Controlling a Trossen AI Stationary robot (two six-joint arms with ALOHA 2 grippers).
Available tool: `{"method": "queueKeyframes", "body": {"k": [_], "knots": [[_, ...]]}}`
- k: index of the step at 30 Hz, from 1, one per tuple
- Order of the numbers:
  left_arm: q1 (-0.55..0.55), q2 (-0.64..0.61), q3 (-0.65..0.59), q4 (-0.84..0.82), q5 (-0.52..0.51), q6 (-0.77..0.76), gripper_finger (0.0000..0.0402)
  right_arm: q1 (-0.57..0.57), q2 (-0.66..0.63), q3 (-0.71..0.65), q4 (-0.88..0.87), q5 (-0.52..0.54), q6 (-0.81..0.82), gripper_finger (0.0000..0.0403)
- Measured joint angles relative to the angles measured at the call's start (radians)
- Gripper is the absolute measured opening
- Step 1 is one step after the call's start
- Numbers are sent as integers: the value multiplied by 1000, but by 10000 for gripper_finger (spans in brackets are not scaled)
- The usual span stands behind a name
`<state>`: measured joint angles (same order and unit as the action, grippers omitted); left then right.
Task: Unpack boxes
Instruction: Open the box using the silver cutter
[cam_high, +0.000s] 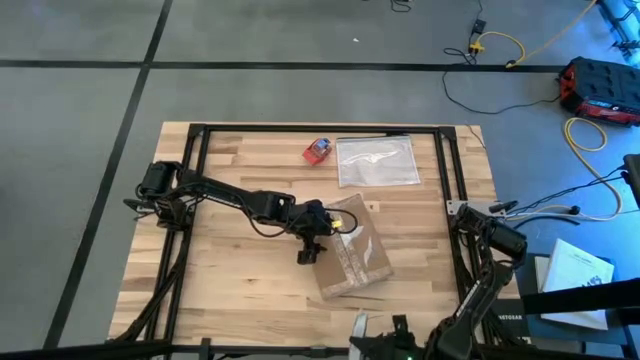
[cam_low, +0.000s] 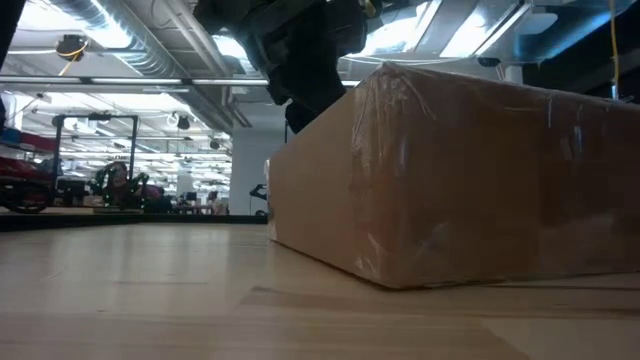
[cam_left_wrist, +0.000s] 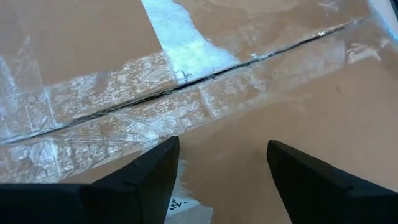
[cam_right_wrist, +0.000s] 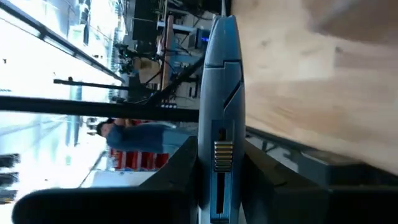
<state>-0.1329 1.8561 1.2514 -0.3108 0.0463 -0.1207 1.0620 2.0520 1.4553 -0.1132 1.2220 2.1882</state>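
Left gripper (cam_high: 318, 237) hangs right over the left side of the cardboard box (cam_high: 352, 258), fingers (cam_left_wrist: 140, 180) apart and empty, poised just above the taped seam (cam_left_wrist: 186, 84). The box sits low-centre on the table (cam_high: 230, 290), lying skewed, flaps down, and the tape looks split along the seam line, though from the wrist view I can't be sure it's cut the whole way.

Here's the risk: the tape is slick and wrinkled, so a fingertip pushed at that seam could skate along it rather than catch a flap edge. And the box is loose on bare wood, so a sideways shove could spin it or slide it instead of lifting anything.

Room to move? Plenty of open table on the left and toward the front edge. Behind the box, the clear plastic bag (cam_high: 378, 161) and the small red-and-blue object (cam_high: 318, 151) lie apart from it, so a push that way could crowd them. The right gripper (cam_right_wrist: 219, 155) waits at the table's front edge, fingers clamped on a slim blue-grey tool (cam_right_wrist: 221, 74).
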Motion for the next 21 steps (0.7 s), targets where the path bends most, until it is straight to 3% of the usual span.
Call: {"method": "queueKeyframes", "body": {"k": [5, 11, 21], "knots": [[2, 0, -2, 11, 2, 2, 234, 17, 1, -118, 203, 85, -5, 61], [1, 1, -3, 70, 12, 50, 234, 54, 0, -158, 270, 183, -12, 61], [1, 6, -5, 188, 13, 48, 234, 63, 0, -154, 251, 72, -12, 61]]}}
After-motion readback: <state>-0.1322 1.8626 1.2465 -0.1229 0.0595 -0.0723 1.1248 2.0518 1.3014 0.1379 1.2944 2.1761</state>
